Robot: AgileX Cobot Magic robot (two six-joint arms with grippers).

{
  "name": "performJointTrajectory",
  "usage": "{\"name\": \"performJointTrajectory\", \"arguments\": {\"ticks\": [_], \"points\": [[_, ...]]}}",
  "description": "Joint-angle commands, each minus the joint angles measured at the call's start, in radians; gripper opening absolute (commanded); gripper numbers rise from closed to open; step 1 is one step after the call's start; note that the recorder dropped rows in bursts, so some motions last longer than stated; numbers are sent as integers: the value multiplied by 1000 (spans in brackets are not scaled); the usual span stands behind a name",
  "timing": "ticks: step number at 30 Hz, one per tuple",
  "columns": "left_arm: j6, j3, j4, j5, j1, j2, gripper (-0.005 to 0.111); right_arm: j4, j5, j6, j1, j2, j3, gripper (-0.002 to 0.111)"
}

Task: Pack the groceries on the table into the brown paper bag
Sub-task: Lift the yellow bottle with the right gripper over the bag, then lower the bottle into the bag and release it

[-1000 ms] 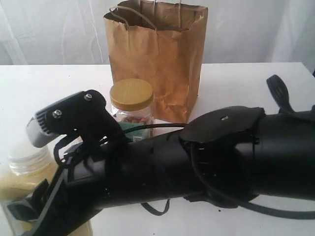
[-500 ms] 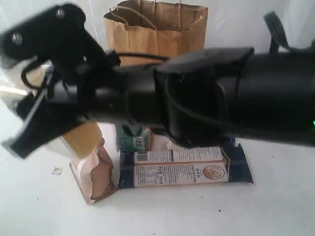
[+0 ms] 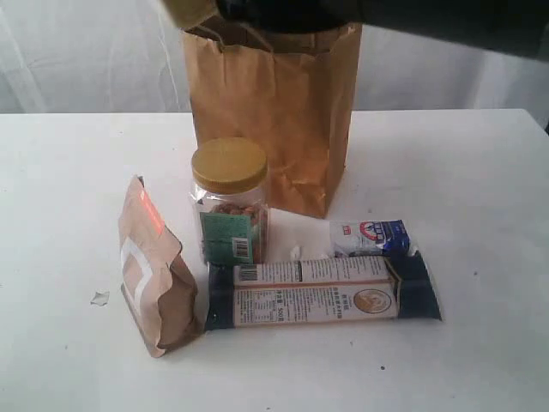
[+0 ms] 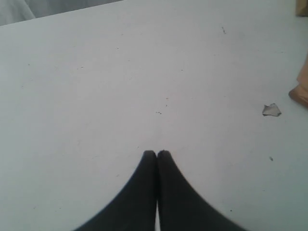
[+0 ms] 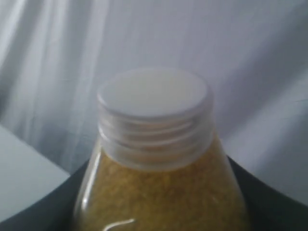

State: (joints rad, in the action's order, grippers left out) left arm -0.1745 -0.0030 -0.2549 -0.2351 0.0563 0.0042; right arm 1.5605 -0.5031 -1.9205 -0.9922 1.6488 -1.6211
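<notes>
My right gripper [image 5: 159,211] is shut on the yellow-grain bottle [image 5: 161,192], whose white cap [image 5: 154,94] fills the right wrist view. In the exterior view the bottle's yellow end [image 3: 187,10] shows at the top edge, beside the mouth of the brown paper bag [image 3: 270,112], under the dark right arm [image 3: 386,17]. On the table [image 3: 69,172] stand the clear jar with mustard-yellow lid [image 3: 229,202] and the brown pouch [image 3: 154,266]. The long dark-blue-and-white packet [image 3: 322,292] and the small blue-white packet [image 3: 369,237] lie flat. My left gripper [image 4: 156,154] is shut over bare table. No can is in view.
A small white crumb [image 3: 99,298] lies left of the pouch, and the same crumb [image 4: 272,110] shows in the left wrist view near the pouch's corner [image 4: 301,91]. White curtain hangs behind the table.
The right arm has risen from low over the table to the top of the exterior view, carrying the bottle up to the bag's mouth. The groceries it hid are now uncovered.
</notes>
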Motion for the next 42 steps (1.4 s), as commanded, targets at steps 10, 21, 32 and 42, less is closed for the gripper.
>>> {"name": "performJointTrajectory", "arguments": {"ticks": [10, 21, 32, 42], "points": [[0, 3, -3, 2, 143, -4, 0, -143, -269, 54, 151, 107, -29, 0], [0, 3, -3, 0, 150, -4, 0, -284, -411, 627, 217, 128, -29, 0], [0, 3, -3, 0, 150, -4, 0, -367, -490, 945, 265, 245, -29, 0], [0, 3, -3, 0, 150, -4, 0, -426, -510, 696, 291, 330, -29, 0]]}}
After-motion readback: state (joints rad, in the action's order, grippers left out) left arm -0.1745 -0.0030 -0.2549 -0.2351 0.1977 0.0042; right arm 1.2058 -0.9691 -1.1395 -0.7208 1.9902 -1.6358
